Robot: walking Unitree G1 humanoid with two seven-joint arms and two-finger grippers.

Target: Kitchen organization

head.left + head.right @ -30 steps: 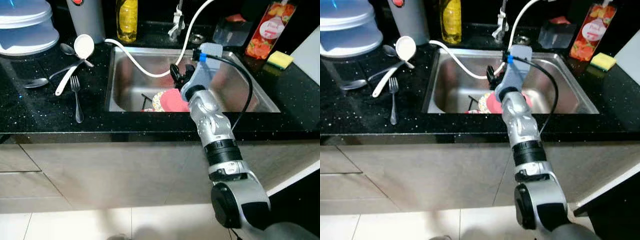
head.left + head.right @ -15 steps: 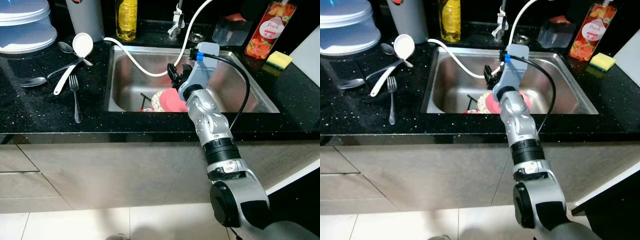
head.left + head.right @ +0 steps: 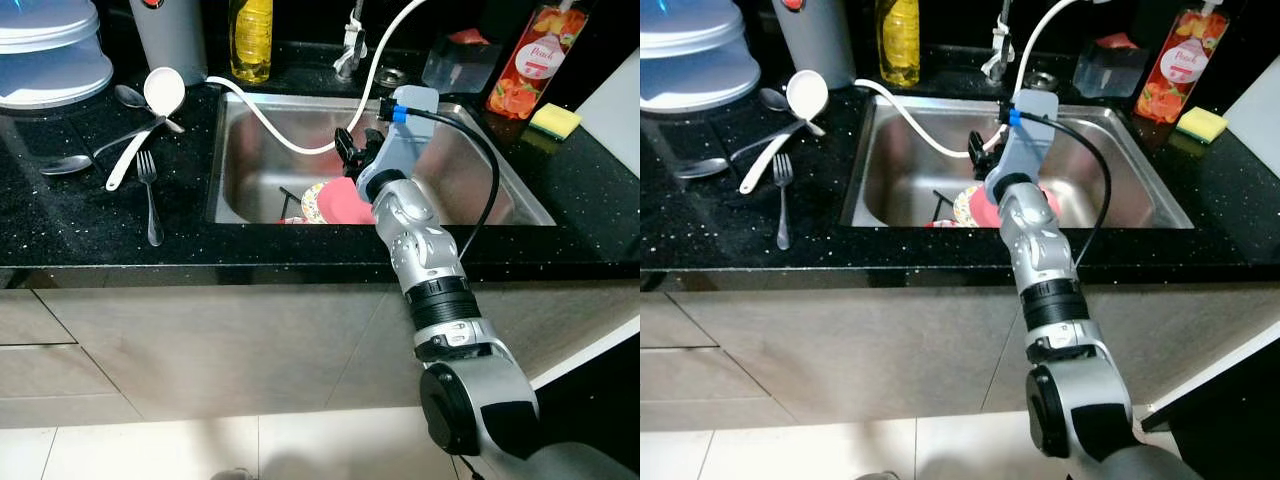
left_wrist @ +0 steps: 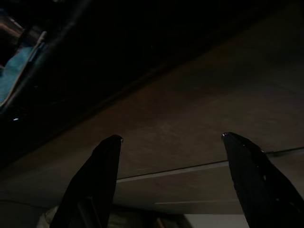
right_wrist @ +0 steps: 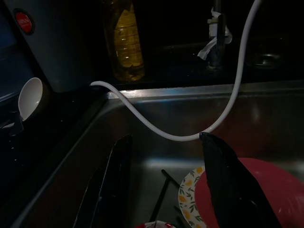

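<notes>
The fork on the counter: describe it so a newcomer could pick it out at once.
Start at the steel sink and look to the black counter on the robot's left of it. Among the cutlery there, the fork lies nearest the front edge, its tines pointing away from the robot; its neighbours are spoons.

A yellow sponge (image 3: 556, 120) sits far right on the black counter (image 3: 90, 225) — a peach-labelled bottle (image 3: 523, 62) just left of it.

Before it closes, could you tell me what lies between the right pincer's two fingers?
In the right wrist view, the open right pincer frames steel sink wall, crossed by the white hose, with dark rods and the floral plate's edge below.
</notes>
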